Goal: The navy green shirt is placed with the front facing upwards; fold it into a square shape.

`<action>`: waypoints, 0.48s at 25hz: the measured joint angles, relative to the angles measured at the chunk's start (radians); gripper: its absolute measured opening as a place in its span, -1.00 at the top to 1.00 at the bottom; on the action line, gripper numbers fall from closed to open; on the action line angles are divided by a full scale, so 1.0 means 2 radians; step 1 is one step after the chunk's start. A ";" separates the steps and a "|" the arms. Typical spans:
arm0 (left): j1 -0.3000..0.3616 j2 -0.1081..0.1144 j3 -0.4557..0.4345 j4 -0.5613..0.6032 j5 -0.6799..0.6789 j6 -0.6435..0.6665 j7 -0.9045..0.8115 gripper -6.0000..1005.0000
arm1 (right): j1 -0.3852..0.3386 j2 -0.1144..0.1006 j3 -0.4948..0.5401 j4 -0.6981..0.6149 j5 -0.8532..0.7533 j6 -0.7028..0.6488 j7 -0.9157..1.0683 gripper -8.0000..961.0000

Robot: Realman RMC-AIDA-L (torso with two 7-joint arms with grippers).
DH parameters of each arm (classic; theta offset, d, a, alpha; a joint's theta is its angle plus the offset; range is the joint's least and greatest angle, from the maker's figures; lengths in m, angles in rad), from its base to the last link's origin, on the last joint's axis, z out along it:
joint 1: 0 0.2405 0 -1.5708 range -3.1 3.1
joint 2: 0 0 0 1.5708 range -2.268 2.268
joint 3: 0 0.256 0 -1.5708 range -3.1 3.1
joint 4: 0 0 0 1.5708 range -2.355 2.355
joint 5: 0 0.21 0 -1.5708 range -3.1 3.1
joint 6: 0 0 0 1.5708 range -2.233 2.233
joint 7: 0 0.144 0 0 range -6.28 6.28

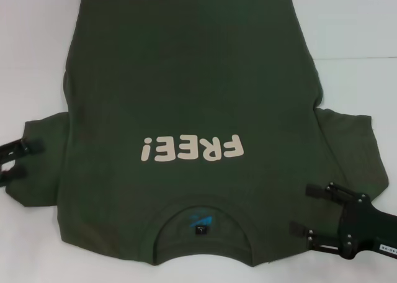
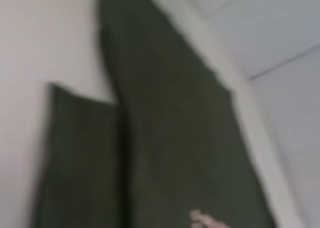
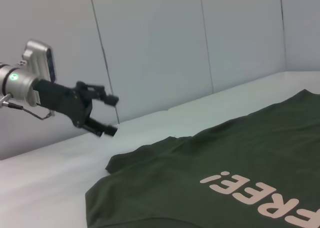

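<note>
Navy green shirt point(image 1: 186, 97) lies flat, front up, filling the centre of the head view on the white table point(image 1: 360, 41). Its round collar point(image 1: 201, 224) is at lower centre, and the cream "FREE!" lettering point(image 1: 189, 149) reads upside down just above it. No fold is visible yet.

The left gripper point(image 1: 25, 159) sits at the left edge of the frame, fingers parted and empty, at the tip of the left sleeve point(image 1: 43, 165). The right gripper point(image 1: 310, 211) is at lower right, also open and empty, just over the shoulder fabric beside the right sleeve point(image 1: 353, 146).

Judged step: seizing both sides for the first lengthwise fold.
- Lower each gripper until one finger slides under the fabric edge.
- Close on a single layer pair only.
- Lift both sides evenly; uneven height will skew the fold line.
</note>
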 joint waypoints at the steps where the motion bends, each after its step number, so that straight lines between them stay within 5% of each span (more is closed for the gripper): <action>1: -0.005 0.004 0.000 0.004 0.025 -0.005 -0.020 -0.87 | 0.000 0.000 0.000 0.000 0.000 0.000 0.001 -0.93; 7: -0.034 0.018 0.002 0.013 0.132 -0.031 -0.074 -0.86 | 0.002 -0.001 0.000 -0.001 0.000 -0.002 0.011 -0.93; 12: -0.042 0.020 0.007 0.005 0.145 -0.054 -0.086 -0.86 | 0.002 -0.001 0.000 -0.001 0.000 -0.003 0.012 -0.93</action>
